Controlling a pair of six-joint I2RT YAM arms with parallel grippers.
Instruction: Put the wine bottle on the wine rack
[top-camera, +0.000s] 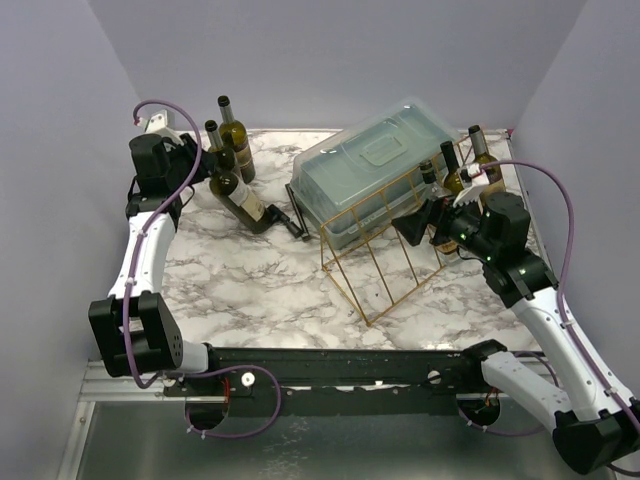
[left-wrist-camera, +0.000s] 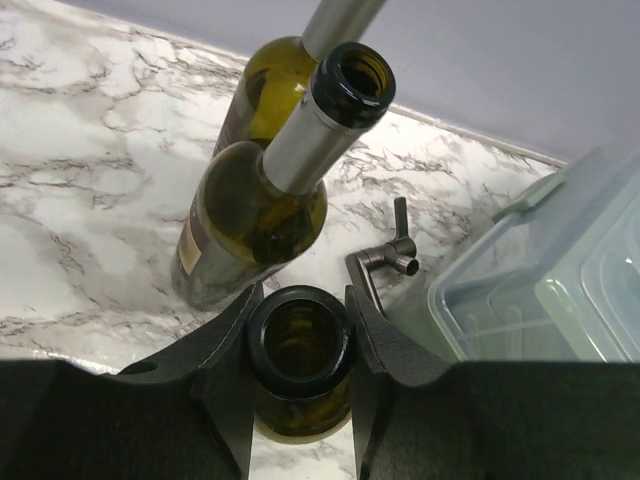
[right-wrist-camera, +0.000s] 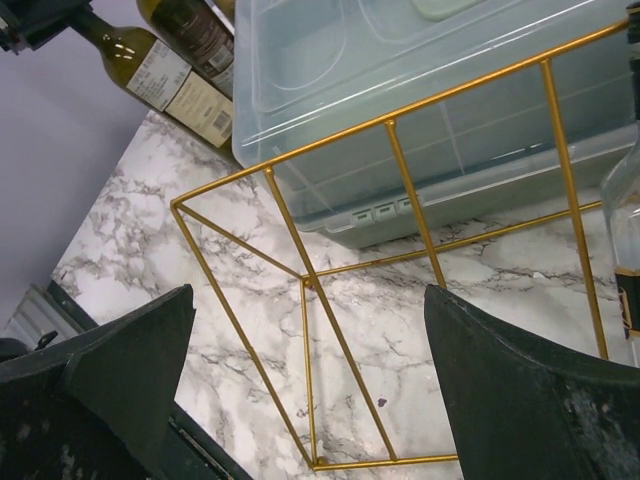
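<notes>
My left gripper (top-camera: 210, 172) (left-wrist-camera: 300, 292) is shut on the open mouth of a dark green wine bottle (top-camera: 245, 200) (left-wrist-camera: 298, 350). The bottle leans with its base low, toward the table's middle. Two more green bottles (top-camera: 237, 140) (left-wrist-camera: 262, 205) stand just beyond it at the back left. The gold wire wine rack (top-camera: 385, 250) (right-wrist-camera: 305, 278) stands right of centre, against the plastic box. My right gripper (top-camera: 415, 226) (right-wrist-camera: 308, 296) is open and empty, hovering over the rack's right end.
A translucent bluish lidded box (top-camera: 380, 165) (left-wrist-camera: 560, 290) (right-wrist-camera: 400, 60) sits behind the rack. Three bottles (top-camera: 455, 170) stand at the back right, by my right wrist. A small dark metal tool (top-camera: 294, 222) (left-wrist-camera: 392, 256) lies between the leaning bottle and the box.
</notes>
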